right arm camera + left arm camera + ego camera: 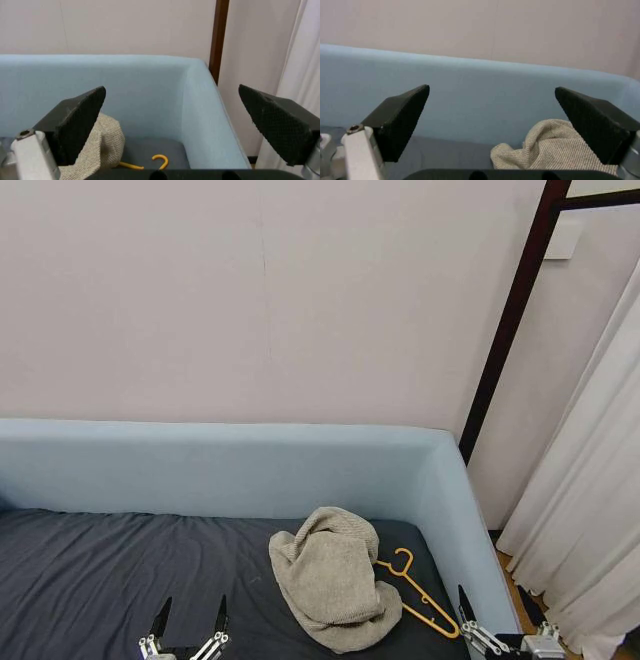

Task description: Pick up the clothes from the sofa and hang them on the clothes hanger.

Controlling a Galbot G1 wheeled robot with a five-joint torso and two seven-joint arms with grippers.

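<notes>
1. Background: you face a plain pale wall (250, 300). A light-blue sofa (200, 470) stands against it, with a dark seat (100, 580). On the robot's right a dark post (510, 320) rises beside the sofa's armrest (455, 510). A white curtain (590, 510) hangs beyond the post.
2. Clothes (330, 580): you have one beige knit piece, crumpled in a heap. It lies on the seat toward the right end, short of the backrest and near the armrest.
3. Hanger (428, 600): orange, lying flat on the seat. It sits just right of the clothes, between them and the armrest. Its hook points toward the backrest. Its left part meets the edge of the clothes; you cannot tell whether it runs underneath.
4. Left hand (193, 605): well above the seat, to the left of the clothes and apart from them. Its fingers are spread wide with nothing between them. In your left wrist view the clothes (555, 150) lie ahead of the hand (492, 90), with the blue backrest behind.
5. Right hand (495, 605): well above the seat, by the armrest, to the right of the hanger and apart from it. Its fingers are also spread wide and hold nothing. In your right wrist view, ahead of the hand (172, 89), the hanger's hook (161, 159) lies on the seat beside the clothes (107, 138).
</notes>
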